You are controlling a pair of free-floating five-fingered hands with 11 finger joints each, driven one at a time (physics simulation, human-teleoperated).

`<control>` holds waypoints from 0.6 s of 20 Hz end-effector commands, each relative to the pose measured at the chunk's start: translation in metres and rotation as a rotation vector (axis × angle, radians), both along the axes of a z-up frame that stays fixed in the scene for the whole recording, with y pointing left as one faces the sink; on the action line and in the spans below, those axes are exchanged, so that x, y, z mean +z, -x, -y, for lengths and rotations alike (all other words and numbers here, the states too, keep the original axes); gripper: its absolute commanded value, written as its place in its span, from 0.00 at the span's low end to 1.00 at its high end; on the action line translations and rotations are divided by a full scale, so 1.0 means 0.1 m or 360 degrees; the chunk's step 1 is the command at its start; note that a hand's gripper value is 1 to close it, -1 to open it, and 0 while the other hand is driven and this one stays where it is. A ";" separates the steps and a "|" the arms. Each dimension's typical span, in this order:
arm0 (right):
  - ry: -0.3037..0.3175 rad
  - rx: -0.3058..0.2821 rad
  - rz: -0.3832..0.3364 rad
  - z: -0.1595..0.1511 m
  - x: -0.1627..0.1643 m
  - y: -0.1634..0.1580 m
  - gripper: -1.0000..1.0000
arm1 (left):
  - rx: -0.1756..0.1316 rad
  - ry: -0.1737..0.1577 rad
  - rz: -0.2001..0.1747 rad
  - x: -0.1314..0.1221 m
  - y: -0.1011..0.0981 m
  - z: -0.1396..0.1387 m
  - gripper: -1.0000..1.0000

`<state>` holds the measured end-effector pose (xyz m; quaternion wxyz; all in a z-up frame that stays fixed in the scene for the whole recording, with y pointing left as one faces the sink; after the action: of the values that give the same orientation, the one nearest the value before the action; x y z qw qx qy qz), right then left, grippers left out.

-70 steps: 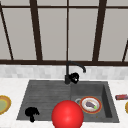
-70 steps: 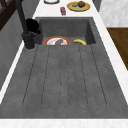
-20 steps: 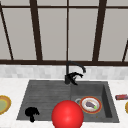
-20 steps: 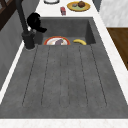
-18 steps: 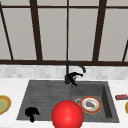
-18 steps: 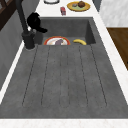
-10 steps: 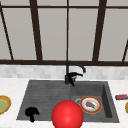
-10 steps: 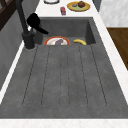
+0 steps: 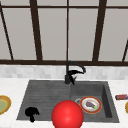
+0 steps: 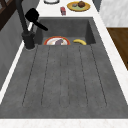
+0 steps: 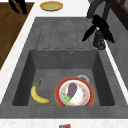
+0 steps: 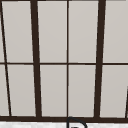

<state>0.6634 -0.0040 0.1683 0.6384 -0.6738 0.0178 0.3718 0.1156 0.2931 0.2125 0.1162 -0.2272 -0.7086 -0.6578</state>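
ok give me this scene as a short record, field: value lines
setting: sink under a window
right hand: at the faucet, fingers about its lever
left hand: in the air over the sink's front left corner, fingers curled, holding nothing
basin: plate with an eggplant on it, banana beside the plate
counter left: yellow plate
counter right: small red item
foreground: red ball in the front view
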 end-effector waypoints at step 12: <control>-0.0161 0.0056 -0.0012 0.80 0.06 0.22 0.00 | 0.0000 0.0000 0.0000 0.00 0.00 0.00 0.50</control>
<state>0.6500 -0.0695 0.1829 0.6549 -0.6553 0.0041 0.3765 0.1156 0.2931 0.2125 0.1162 -0.2272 -0.7086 -0.6578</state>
